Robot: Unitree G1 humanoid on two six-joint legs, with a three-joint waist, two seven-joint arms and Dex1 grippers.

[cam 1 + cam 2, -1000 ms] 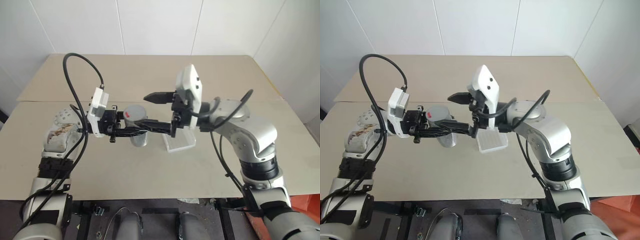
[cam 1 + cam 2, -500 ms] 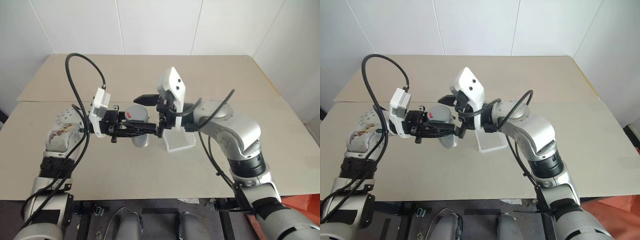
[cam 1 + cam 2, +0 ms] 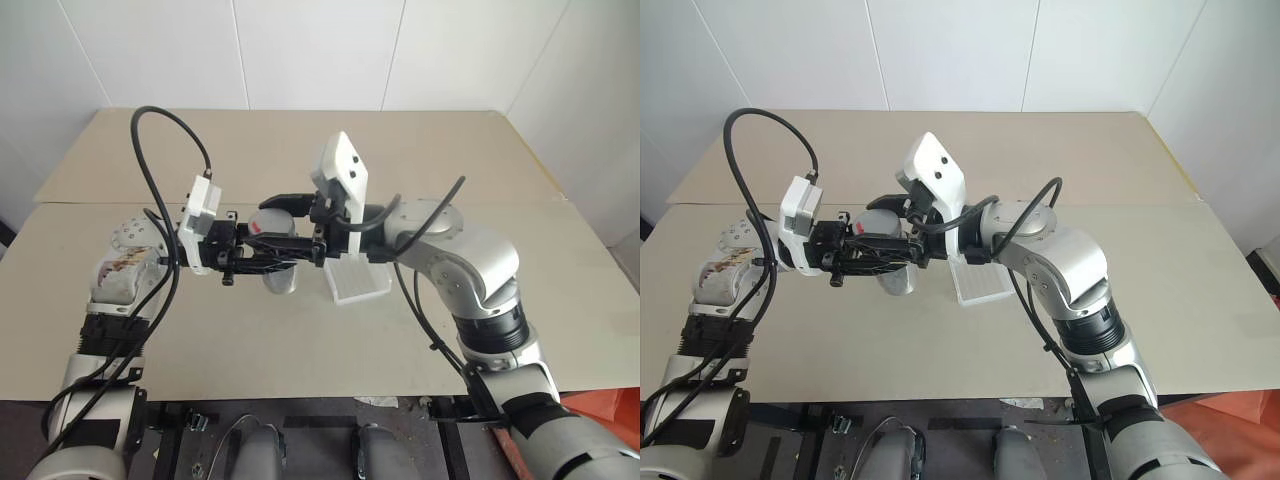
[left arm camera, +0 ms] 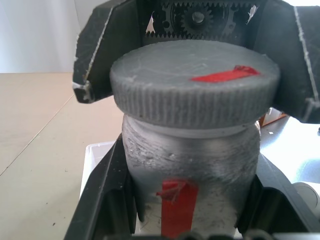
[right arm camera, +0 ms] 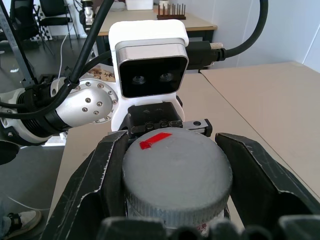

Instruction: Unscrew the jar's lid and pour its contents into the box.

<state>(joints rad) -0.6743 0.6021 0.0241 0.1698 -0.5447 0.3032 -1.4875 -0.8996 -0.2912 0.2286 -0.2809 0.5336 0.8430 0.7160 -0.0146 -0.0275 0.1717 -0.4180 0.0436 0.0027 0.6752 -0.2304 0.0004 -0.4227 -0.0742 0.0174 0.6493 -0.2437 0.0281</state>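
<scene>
The jar (image 4: 192, 165) is held above the bench (image 3: 300, 340), left of centre, clamped at its body by the left gripper (image 3: 262, 262), whose fingers (image 4: 107, 195) press on both sides of the glass. The lid (image 5: 176, 176) is still seated on the jar, and the right gripper (image 3: 285, 215) is closed around its ribbed rim from the right side, one finger (image 5: 92, 195) on each flank. The box (image 3: 357, 280) lies on the bench just right of the jar, beneath the right wrist, and looks empty. The contents cannot be made out through the jar wall.

The unscrewing step is judged to be in hand: both grips are set, but the lid is not yet loosened. Next, a twist of the lid about the jar's axis is called for while the jar is kept from turning; afterwards the lid must be lifted clear and the jar tipped over the box.
</scene>
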